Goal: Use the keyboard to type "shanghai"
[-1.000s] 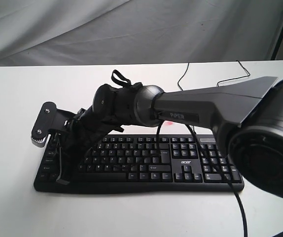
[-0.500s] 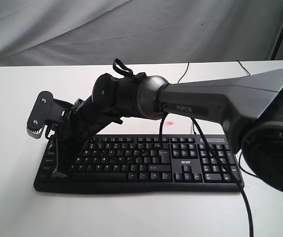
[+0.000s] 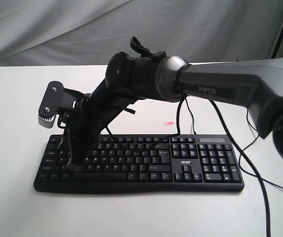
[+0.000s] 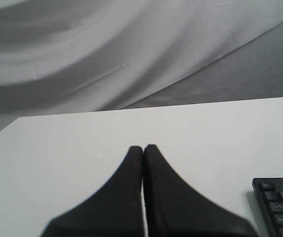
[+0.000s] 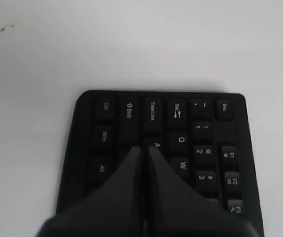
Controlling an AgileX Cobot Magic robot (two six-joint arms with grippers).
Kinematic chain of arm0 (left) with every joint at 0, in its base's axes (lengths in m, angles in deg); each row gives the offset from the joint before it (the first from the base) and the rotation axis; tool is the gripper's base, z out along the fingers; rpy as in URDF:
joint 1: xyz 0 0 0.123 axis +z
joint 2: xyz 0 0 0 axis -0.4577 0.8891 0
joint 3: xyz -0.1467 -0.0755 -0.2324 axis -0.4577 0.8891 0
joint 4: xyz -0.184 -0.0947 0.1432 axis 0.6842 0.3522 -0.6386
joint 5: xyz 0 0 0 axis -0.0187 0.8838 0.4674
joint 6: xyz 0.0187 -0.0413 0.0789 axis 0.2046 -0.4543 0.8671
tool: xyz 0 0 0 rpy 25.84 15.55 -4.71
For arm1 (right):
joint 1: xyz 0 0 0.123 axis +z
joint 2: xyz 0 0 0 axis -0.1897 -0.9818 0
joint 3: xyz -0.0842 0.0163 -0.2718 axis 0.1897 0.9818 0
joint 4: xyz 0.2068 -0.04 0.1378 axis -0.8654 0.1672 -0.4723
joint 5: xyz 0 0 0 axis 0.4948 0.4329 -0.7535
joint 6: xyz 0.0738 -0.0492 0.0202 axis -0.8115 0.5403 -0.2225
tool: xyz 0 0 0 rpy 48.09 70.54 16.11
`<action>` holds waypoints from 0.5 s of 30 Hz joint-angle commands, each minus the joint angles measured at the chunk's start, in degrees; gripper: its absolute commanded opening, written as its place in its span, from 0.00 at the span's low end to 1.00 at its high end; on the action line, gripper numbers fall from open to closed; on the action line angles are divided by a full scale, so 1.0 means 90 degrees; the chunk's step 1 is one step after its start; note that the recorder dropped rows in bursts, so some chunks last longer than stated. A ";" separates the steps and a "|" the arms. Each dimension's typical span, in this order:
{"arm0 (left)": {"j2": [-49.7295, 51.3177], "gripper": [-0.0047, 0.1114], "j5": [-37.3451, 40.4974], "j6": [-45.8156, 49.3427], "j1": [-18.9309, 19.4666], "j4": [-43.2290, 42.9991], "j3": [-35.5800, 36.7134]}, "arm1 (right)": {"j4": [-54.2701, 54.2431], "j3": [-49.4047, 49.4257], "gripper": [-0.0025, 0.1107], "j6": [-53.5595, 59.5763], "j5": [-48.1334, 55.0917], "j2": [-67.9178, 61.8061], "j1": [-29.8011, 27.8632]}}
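Observation:
The black keyboard (image 3: pixel 146 160) with white legends lies across the white table, number pad at its right end. My right arm reaches over it from the right, and my right gripper (image 3: pixel 74 166) points down onto its left end. In the right wrist view the keyboard (image 5: pixel 200 123) fills the lower part, and my right gripper (image 5: pixel 145 147) is shut with nothing held, its tips over the A key. My left gripper (image 4: pixel 143 146) is shut and empty above bare table, with a corner of the keyboard (image 4: pixel 278 207) beside it. The left gripper does not show in the exterior view.
The white table (image 3: pixel 18 123) extends around the keyboard. A grey cloth backdrop (image 3: pixel 82 29) hangs behind it. Black cables (image 3: pixel 191 121) from the right arm droop to the table behind the keyboard. A small pink mark (image 3: pixel 169 123) sits on the table.
My right arm has lifted at the wrist and swung, carrying the shut gripper tips a little to the right and away from the keyboard's front left corner, onto the letter rows.

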 commanded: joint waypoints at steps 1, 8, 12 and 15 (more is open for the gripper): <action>0.0020 0.05 -0.0040 -0.0017 -0.0024 0.0003 0.0033 | 0.0006 0.0725 0.02 0.0204 -0.0179 0.0412 -0.0248; 0.0020 0.05 -0.0040 -0.0017 -0.0024 0.0003 0.0033 | -0.0749 0.2139 0.02 0.1319 -0.0406 0.1232 -0.0791; 0.0020 0.05 -0.0040 -0.0017 -0.0024 0.0003 0.0033 | -0.1380 0.2534 0.02 0.2148 -0.0381 0.1428 -0.1018; 0.0020 0.05 -0.0040 -0.0017 -0.0024 0.0003 0.0033 | -0.1450 0.2534 0.02 0.2164 -0.0393 0.1438 -0.1031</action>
